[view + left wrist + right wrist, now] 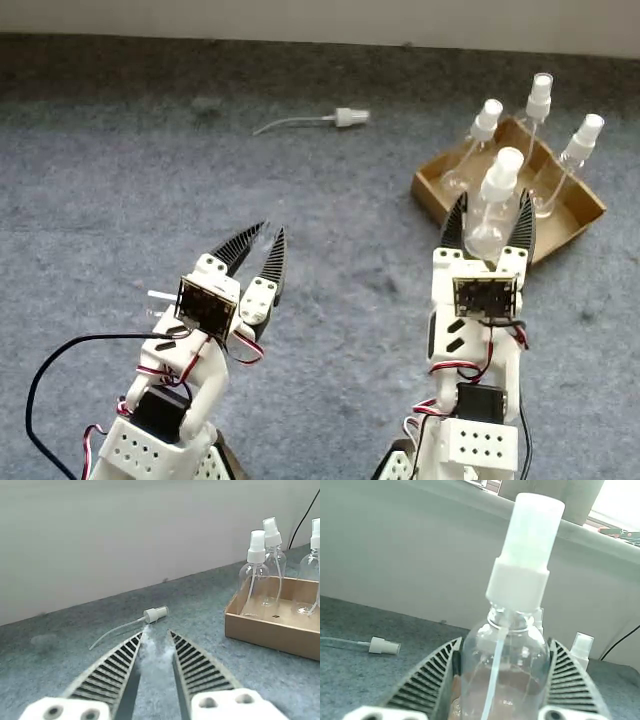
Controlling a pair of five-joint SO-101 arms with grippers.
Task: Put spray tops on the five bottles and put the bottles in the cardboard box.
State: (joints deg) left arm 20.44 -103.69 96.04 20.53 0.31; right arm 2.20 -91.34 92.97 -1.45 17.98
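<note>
Right gripper clamps a capped bottle at the cardboard box's near edge. Left gripper, slightly parted around a clear bottle with no top, points toward a loose spray top.

arms: white printed shells | fingers: black, ribbed | cables: red, black, white

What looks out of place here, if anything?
One spray top lies loose on its side on the carpet, its thin tube stretched out, far from the cardboard box. Every bottle in view but the one in the left gripper already wears a top, including the bottle in the right gripper, so this one looks meant for the left gripper's bottle.
</note>
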